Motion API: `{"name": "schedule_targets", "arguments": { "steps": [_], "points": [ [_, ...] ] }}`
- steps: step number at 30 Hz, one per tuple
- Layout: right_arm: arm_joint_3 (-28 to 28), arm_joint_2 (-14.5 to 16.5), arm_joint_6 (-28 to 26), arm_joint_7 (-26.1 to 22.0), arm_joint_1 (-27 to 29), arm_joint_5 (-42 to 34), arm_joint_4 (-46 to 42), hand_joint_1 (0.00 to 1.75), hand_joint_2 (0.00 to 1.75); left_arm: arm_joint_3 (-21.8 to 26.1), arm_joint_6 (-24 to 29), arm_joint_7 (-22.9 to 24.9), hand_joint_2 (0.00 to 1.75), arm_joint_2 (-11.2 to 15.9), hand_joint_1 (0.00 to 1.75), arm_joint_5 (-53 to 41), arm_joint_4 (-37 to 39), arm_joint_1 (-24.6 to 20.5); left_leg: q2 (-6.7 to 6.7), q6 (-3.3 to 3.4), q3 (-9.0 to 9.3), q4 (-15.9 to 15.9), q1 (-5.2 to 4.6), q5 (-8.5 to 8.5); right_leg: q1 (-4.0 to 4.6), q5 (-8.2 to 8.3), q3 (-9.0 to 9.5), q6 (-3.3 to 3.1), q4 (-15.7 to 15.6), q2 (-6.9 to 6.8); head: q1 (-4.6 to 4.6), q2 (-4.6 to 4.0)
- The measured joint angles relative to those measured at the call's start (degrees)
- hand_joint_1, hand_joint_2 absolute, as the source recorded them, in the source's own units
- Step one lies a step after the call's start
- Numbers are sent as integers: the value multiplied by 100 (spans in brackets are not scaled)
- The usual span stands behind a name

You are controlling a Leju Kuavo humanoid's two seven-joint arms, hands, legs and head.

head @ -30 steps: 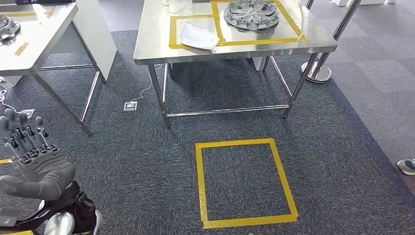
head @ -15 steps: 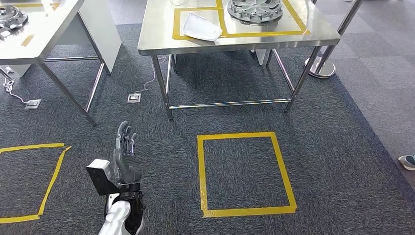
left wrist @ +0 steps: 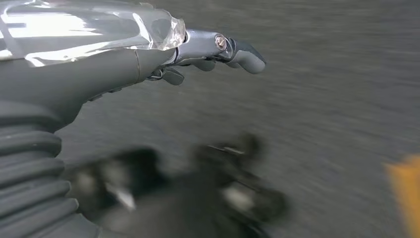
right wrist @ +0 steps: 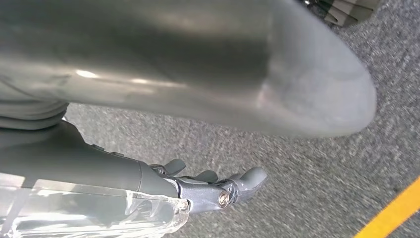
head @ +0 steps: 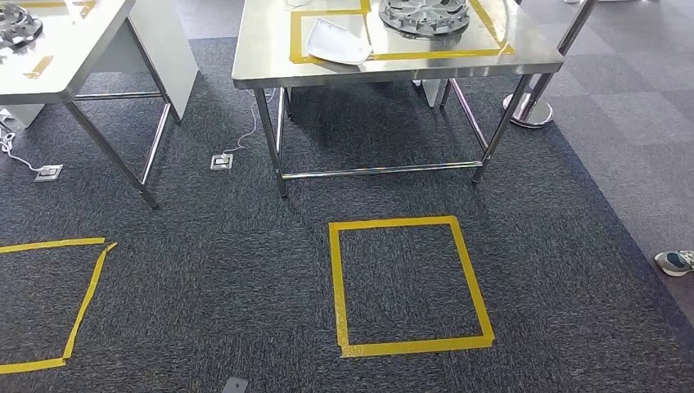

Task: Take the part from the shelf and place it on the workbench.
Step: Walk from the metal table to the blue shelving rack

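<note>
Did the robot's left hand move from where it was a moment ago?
Yes. Earlier it was raised over the carpet left of the yellow tape square; now the left hand hangs low over the carpet, fingers extended and holding nothing.

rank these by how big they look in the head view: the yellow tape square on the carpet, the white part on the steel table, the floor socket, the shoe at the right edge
1. Yellow tape square
2. White part
3. Shoe, cut off by the picture's edge, so its full size is unsure
4. Floor socket

The tape square lies nearer the camera than the white part.
</note>
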Motion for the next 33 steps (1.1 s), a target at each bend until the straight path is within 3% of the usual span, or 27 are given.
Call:
{"name": "schedule_targets", "arguments": {
  "steps": [2,3,7,11,15,17,18,21,23,25,33],
  "points": [
    [-29,0,-9,14,0,-20,0,0,0,-30,81,592,175,100,0,2,197,103,-13,6,-5,-8,-2,15,2,9,12,-105,-23,-1,55,0],
    [-45,2,-20,25,-3,-31,0,0,0,-39,104,907,175,152,0,14,277,153,-14,16,-5,-4,-7,14,2,20,22,-95,-35,-1,85,0],
    [-101,7,-68,87,7,-51,0,0,0,-42,67,1390,175,328,0,68,431,244,-13,64,-34,24,-22,18,-12,76,37,73,-78,-6,152,0],
    [-120,8,-72,101,5,-48,0,0,175,-45,64,1468,175,401,0,63,481,190,-12,76,-41,33,-29,14,-22,93,42,158,-82,-7,195,0],
    [-122,10,-72,156,2,-27,0,0,175,-96,12,1771,175,452,0,-16,577,259,-6,74,-38,34,-26,15,-16,94,23,166,-77,-2,193,0],
    [-130,9,79,226,0,-317,0,0,175,-138,-173,1676,175,461,0,-68,605,336,-9,71,-47,34,-20,20,-10,94,7,166,-75,-3,196,0],
    [-137,9,245,261,-4,-737,1,0,175,-158,-358,1467,175,479,0,-94,618,360,-12,69,-51,34,-17,23,-7,94,2,166,-73,-4,196,0],
    [-161,17,682,317,-12,-2929,2,0,175,-203,-840,839,175,565,0,-122,651,374,-16,66,-60,33,-15,26,-6,93,-1,165,-62,-5,195,0],
    [-179,23,716,327,-9,-3956,2,0,87,-221,-887,757,87,589,0,-122,666,374,-14,66,-61,33,-14,26,-6,93,-3,165,-59,-4,197,0],
    [-200,21,708,319,-11,-4067,2,0,0,-233,-878,734,0,603,0,-121,680,376,-13,64,-60,32,-14,28,-6,93,-3,165,-59,-4,198,0],
    [-225,14,452,310,-13,-2468,1,0,0,-284,-597,934,0,588,0,-125,699,384,-13,61,-60,33,-14,31,-6,93,0,165,-59,-4,202,0]
  ]
}}
